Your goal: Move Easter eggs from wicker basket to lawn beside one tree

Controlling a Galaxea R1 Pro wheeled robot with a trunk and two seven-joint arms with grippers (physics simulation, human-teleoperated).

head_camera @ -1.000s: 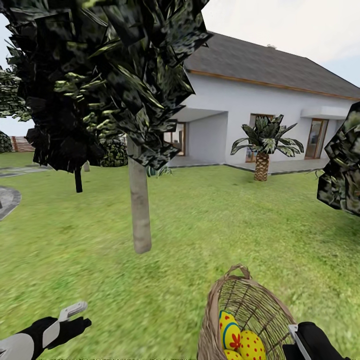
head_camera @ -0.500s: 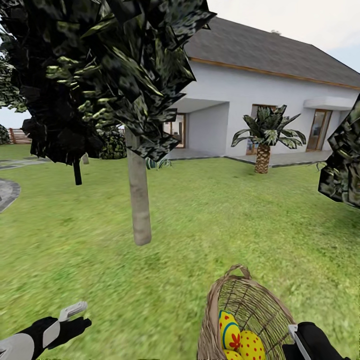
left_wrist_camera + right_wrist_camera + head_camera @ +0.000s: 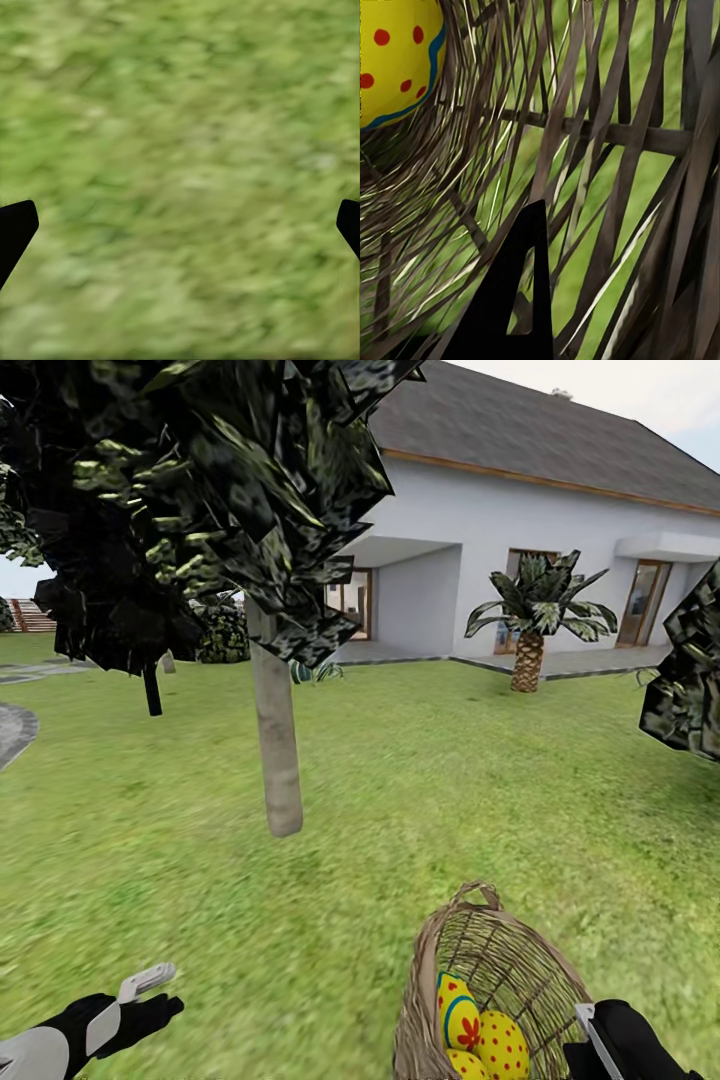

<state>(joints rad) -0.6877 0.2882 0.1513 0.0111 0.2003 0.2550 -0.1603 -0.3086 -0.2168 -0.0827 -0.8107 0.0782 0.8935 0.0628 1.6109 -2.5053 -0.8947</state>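
The wicker basket (image 3: 500, 970) hangs tilted at the lower right of the head view, with my right gripper (image 3: 600, 1040) shut on its rim. Three yellow Easter eggs lie in it: a blue-banded one with a red flower (image 3: 458, 1010), a red-dotted one (image 3: 502, 1046) and a third (image 3: 465, 1068) at the frame's edge. In the right wrist view one black finger (image 3: 514, 300) sits inside the woven wall near a dotted egg (image 3: 394, 52). My left gripper (image 3: 160, 992) is open over the lawn (image 3: 180, 112). The tree's pale trunk (image 3: 275, 740) stands ahead, left of the basket.
Lawn (image 3: 450, 780) stretches to a white house (image 3: 470, 560). A short palm (image 3: 528, 660) stands by the house. A thin black trunk (image 3: 152, 690) rises at the left, near grey paving (image 3: 12, 730). Dark foliage (image 3: 690, 690) hangs at the right edge.
The whole view has shifted as the camera moved, the tree trunk now sitting higher in the picture. Both arms and the basket keep nearly the same place in view.
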